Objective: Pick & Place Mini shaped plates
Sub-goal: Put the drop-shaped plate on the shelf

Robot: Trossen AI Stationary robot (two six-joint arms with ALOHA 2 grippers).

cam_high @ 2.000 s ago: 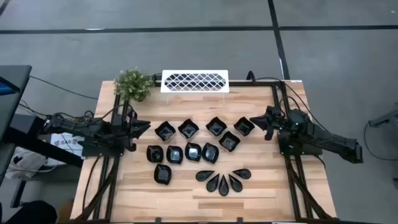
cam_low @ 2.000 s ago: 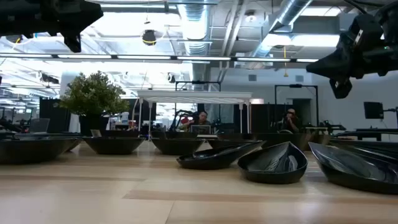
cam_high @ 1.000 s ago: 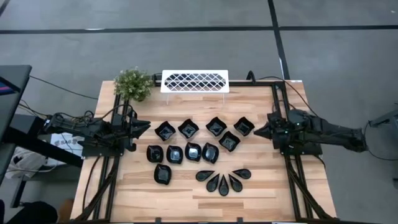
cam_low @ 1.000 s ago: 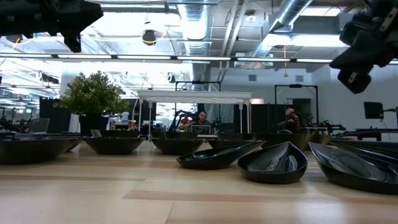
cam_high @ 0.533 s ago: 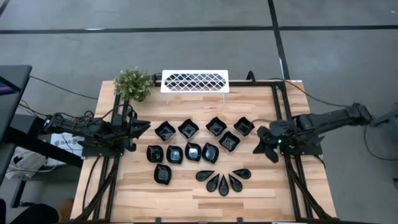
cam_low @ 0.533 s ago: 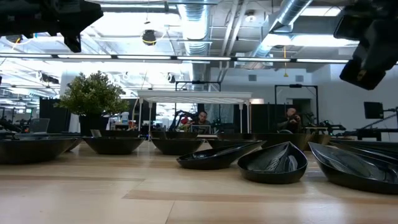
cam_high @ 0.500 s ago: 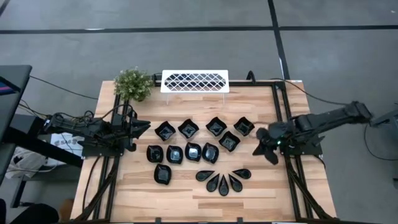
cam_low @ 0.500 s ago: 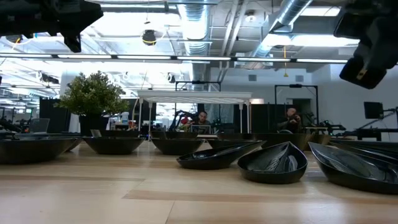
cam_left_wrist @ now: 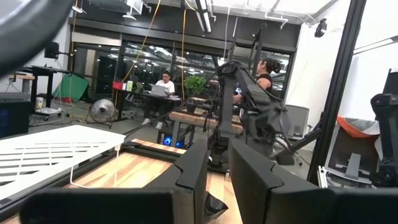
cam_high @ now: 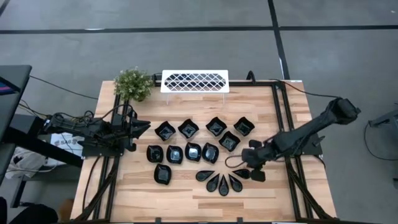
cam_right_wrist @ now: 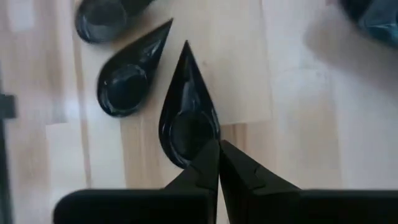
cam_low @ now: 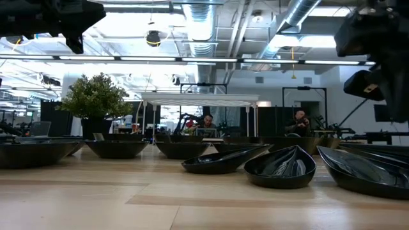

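Observation:
Several glossy black mini shaped plates lie flat on the wooden table (cam_high: 261, 106). Square ones such as (cam_high: 188, 129) form the far row, rounded ones such as (cam_high: 175, 154) the middle row, and teardrop ones such as (cam_high: 224, 185) a fan near the front. My right gripper (cam_high: 247, 169) is shut and points steeply down over the fan's right end. In the right wrist view its tips (cam_right_wrist: 217, 163) hang above a teardrop plate (cam_right_wrist: 186, 121), apart from it. My left gripper (cam_high: 148, 127) waits at the table's left edge, level, fingers slightly open (cam_left_wrist: 217, 162) and holding nothing.
A white lattice rack (cam_high: 194, 81) and a small green plant (cam_high: 133, 84) stand at the far edge. Dark frame rails (cam_high: 280, 99) run along both table sides. Bare wood lies right of the teardrop fan (cam_high: 280, 186). People sit in the room behind (cam_low: 206, 122).
My right gripper has swung from the table's right edge toward the left and the near edge, arriving over the teardrop plates. It has tipped from near level to steeply downward and stayed shut. No plate has moved.

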